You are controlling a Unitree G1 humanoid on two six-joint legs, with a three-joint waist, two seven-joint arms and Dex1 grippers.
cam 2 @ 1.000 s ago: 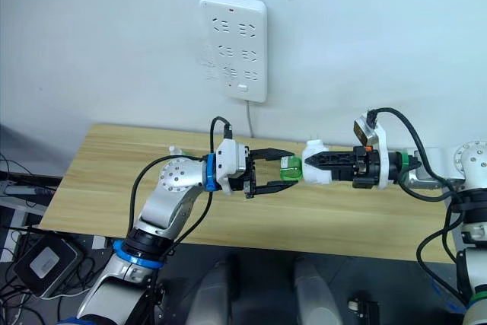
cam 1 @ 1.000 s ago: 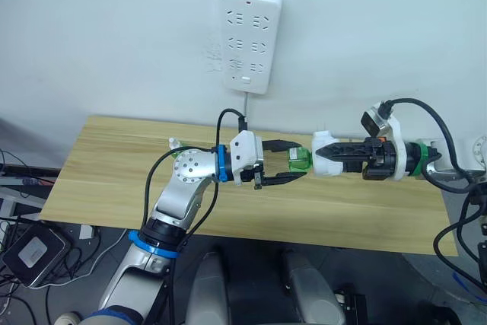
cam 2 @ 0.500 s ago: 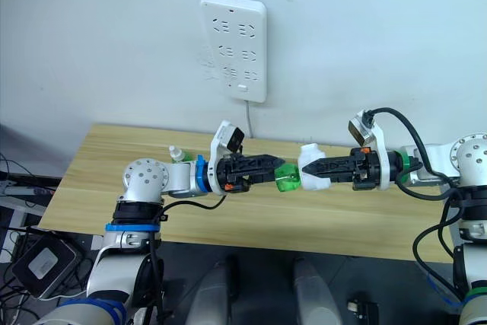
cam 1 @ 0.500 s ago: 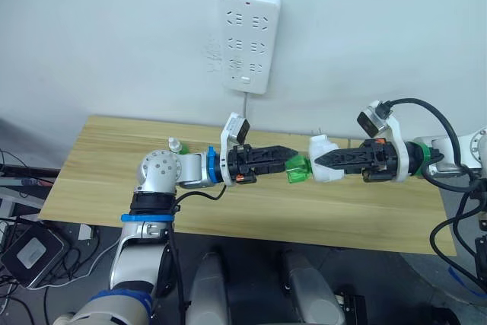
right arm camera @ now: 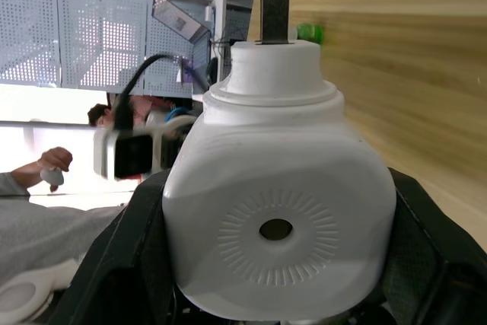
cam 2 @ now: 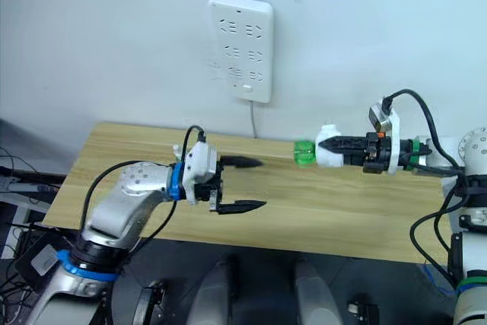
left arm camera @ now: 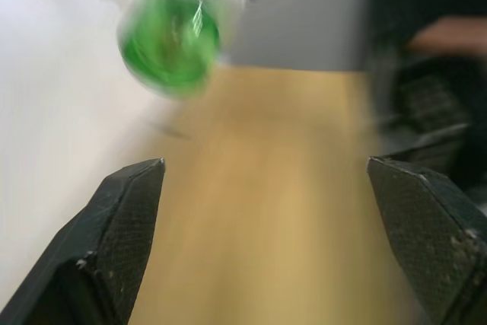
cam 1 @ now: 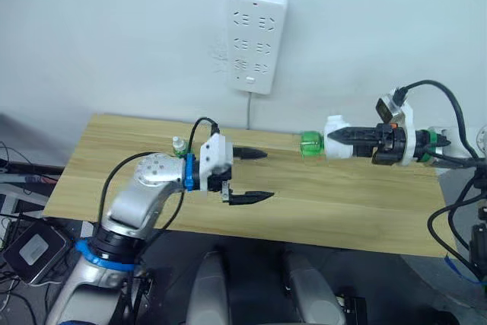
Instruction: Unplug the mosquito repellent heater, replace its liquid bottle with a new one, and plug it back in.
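The mosquito repellent heater (cam 1: pixel 338 129), white and rounded, hangs above the table with my right gripper (cam 1: pixel 340 137) shut on it. A green liquid bottle (cam 1: pixel 310 144) sticks out of its left end. The right wrist view shows the heater's domed face (right arm camera: pixel 278 211) with its centre hole between the black fingers. My left gripper (cam 1: pixel 262 175) stands open over the table, well to the left of the bottle and apart from it. In the left wrist view the bottle's green base (left arm camera: pixel 169 39) shows blurred beyond the fingers (left arm camera: pixel 125 226). A second small green bottle (cam 1: pixel 178 143) with a white cap stands behind my left arm.
A long white power strip (cam 1: pixel 255 39) hangs on the wall above the wooden table (cam 1: pixel 358 211), its cord running down behind the table. A person (right arm camera: pixel 46 180) shows in the background of the right wrist view.
My left gripper, closed around the green bottle half a second ago, has let go, opened and drawn back left. The right gripper has carried the heater and bottle right and toward the wall.
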